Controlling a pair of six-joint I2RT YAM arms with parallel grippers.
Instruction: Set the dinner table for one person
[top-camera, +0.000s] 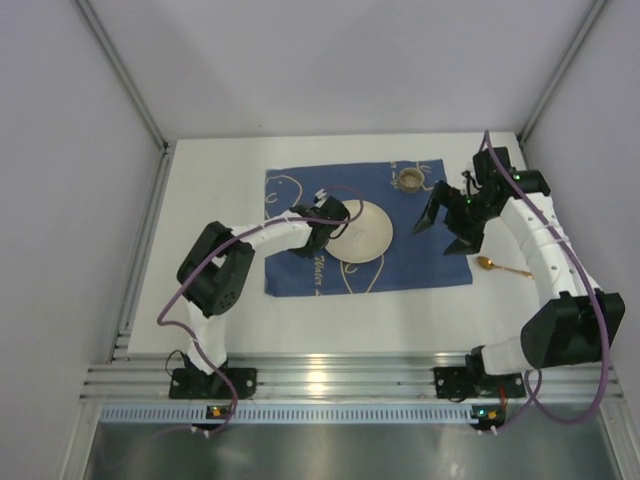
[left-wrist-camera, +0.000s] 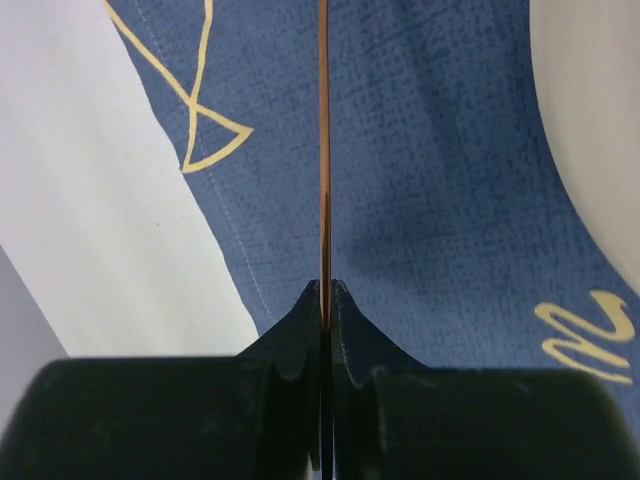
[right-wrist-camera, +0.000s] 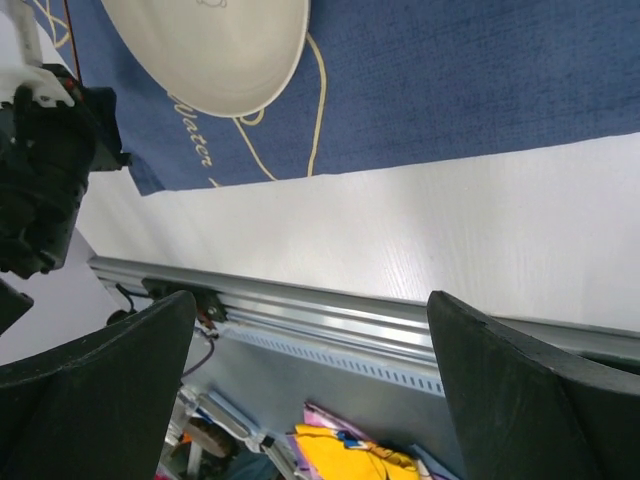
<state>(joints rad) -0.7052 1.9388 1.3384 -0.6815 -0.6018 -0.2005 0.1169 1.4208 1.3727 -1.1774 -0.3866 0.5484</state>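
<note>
The white dinner table (top-camera: 215, 300) carries a blue cloth (top-camera: 420, 255) with line drawings. A cream plate (top-camera: 362, 232) lies on the cloth, with a small cup (top-camera: 408, 180) behind it. A gold spoon (top-camera: 500, 267) lies on the bare table right of the cloth. My left gripper (top-camera: 322, 236) is at the plate's left edge, shut on a thin gold-coloured utensil (left-wrist-camera: 324, 130) seen edge-on over the cloth (left-wrist-camera: 430, 180). I cannot tell which utensil it is. My right gripper (top-camera: 447, 222) is open and empty, raised over the cloth's right end.
The ribbed aluminium rail (top-camera: 330, 375) runs along the near edge, also in the right wrist view (right-wrist-camera: 330, 320). Grey walls close the left, back and right sides. The plate's rim (left-wrist-camera: 600, 110) shows right of the left gripper (left-wrist-camera: 325, 285). The left arm (right-wrist-camera: 40, 170) shows beside the plate (right-wrist-camera: 210, 50).
</note>
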